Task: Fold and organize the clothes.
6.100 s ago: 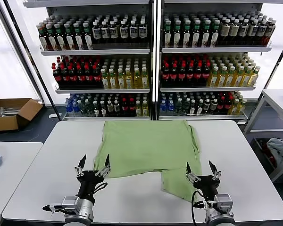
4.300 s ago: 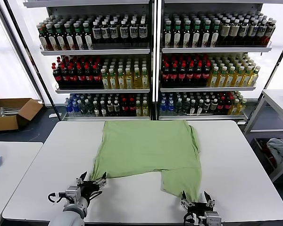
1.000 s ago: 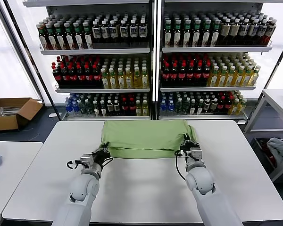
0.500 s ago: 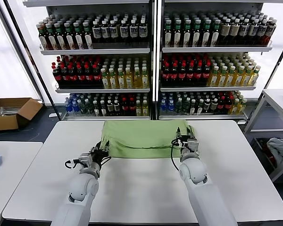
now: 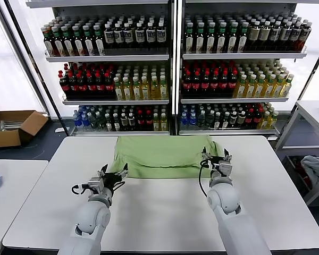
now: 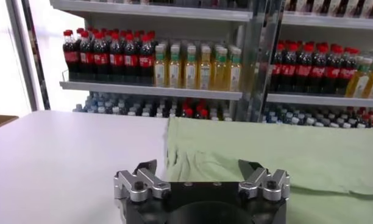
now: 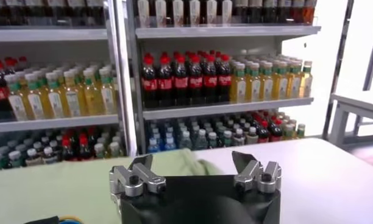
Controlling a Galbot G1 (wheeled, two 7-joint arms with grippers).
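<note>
A green shirt (image 5: 162,155), folded once, lies at 12 o'clock on the white table (image 5: 266,202). The left gripper (image 5: 112,176) and right gripper (image 5: 216,158) flank its near edge, fingers spread and empty. The fabric looks light and limp, best pinched at corners.

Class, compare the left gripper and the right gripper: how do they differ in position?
The left gripper is just off the shirt's near left corner, over bare table; the right gripper is at the shirt's right edge, farther from the robot. Both are open and hold nothing.
</note>
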